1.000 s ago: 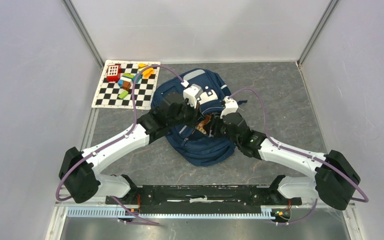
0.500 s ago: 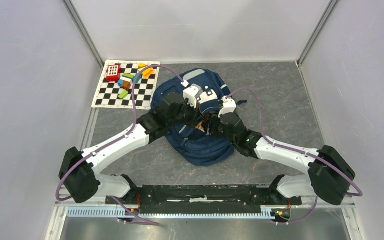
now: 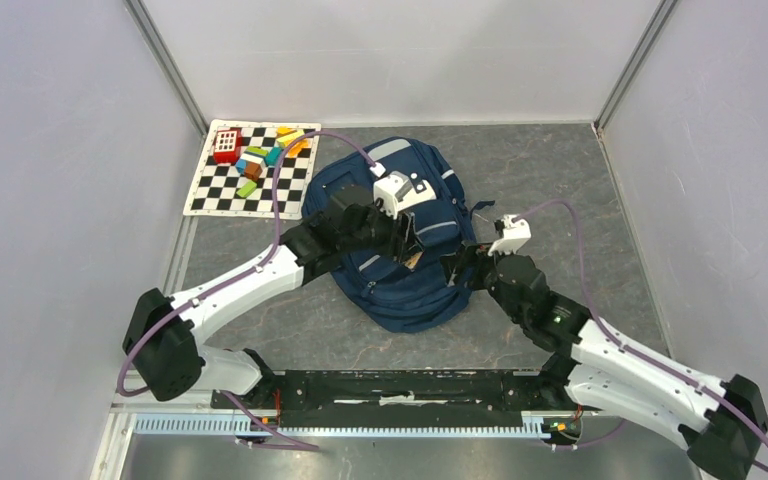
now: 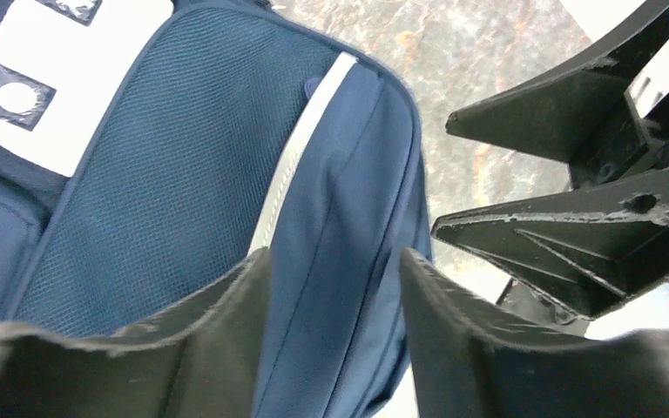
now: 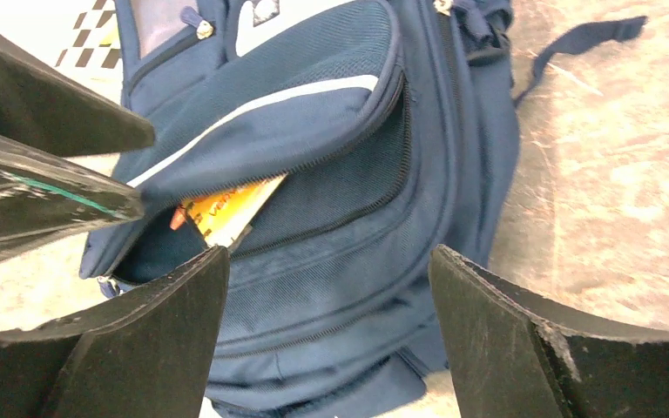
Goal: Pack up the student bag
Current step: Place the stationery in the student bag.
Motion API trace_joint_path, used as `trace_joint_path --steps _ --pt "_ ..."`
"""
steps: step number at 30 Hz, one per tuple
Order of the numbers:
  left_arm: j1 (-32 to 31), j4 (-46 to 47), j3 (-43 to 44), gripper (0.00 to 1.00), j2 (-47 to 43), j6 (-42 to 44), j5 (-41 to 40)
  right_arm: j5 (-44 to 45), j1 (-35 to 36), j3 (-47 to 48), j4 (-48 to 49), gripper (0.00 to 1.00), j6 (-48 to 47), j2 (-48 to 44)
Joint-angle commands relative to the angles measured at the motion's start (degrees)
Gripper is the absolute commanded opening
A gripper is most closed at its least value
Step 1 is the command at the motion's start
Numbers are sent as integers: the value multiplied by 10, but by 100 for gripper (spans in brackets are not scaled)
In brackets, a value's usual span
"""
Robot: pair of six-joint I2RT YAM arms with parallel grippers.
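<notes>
- Table (image 3: 560, 180): grey marbled top, enclosed by pale walls at left, right and far side.
- Student bag (image 3: 405, 300): navy, laid flat at table centre, a bit left of the mid-line. The far end is reached by neither gripper. A dark strap (image 5: 575, 43) is trailed onto the table at the bag's right.
- Left gripper (image 4: 331, 261): set over the bag's middle. A fold of navy fabric w/ a grey stripe is seen betw. its fingers, and the fingers are letting go of the flap of the front pocket (image 5: 314, 113), and the pocket mouth is gaping.
- Right gripper (image 5: 329, 257): hung over the bag's right part, pointed at the pocket. Fingers are spread wide, nothing is caught betw. them, and no contact w/ the bag is seen.
- Chequered mat (image 3: 220, 190): black-and-white, laid at the far-left corner, just left of the bag.
- Yellow item (image 5: 226, 209): flat, partly tucked inside the pocket mouth, one corner sticking out. Its print cannot be read.
- Red toy (image 3: 226, 145): placed on the mat's far-left part.
- Blocks (image 3: 260, 160): several small coloured ones scattered on the mat's far half, near the red toy.
</notes>
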Motion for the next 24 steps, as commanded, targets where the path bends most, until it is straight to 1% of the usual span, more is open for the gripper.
trace_joint_path --steps 1,2,4,6,9,11,14,17,21,24 --pt "1 20 49 79 -14 4 40 31 0 -6 -67 90 -22 -66" --pt "2 7 53 88 -26 4 40 32 0 1 -76 91 -35 -75" --pt "11 1 44 99 -59 -15 40 32 1 18 -90 93 -72 -88" --pt "31 -4 23 100 -92 -54 44 23 1 40 -98 94 -120 -89" --pt "75 -60 -2 100 -125 -111 43 -5 0 73 -107 93 -155 -71" --pt "103 -92 -32 100 -147 -132 16 -26 2 83 -100 90 -138 -59" --pt "135 -85 -93 100 -189 -176 10 -55 11 74 -67 86 -71 -48" --pt "161 -62 -152 100 -217 -230 18 -55 61 54 -15 84 -19 -32" --pt "188 -11 -216 100 -239 -294 40 23 157 36 26 81 21 -7" --pt "203 39 -247 99 -247 -328 69 89 240 16 80 73 49 23"
